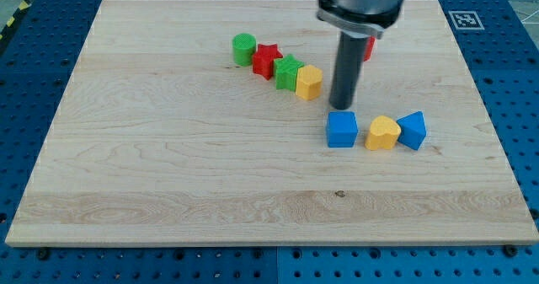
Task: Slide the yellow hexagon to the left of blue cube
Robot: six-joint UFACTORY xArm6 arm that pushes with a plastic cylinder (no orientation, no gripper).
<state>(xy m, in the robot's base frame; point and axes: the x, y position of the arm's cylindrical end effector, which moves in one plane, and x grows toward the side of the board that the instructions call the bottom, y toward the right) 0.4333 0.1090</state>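
The yellow hexagon (309,82) lies at the right end of a slanting row of blocks near the board's upper middle. The blue cube (342,129) sits lower and to the view's right of it. My tip (341,107) stands just above the blue cube's top edge, to the lower right of the yellow hexagon, with a small gap to the hexagon. The rod rises from there to the arm at the view's top.
The row also holds a green cylinder (244,48), a red star (267,60) and a green star (288,71). A yellow heart (382,133) and a blue triangle (413,129) lie right of the blue cube. A red block (369,48) shows partly behind the rod.
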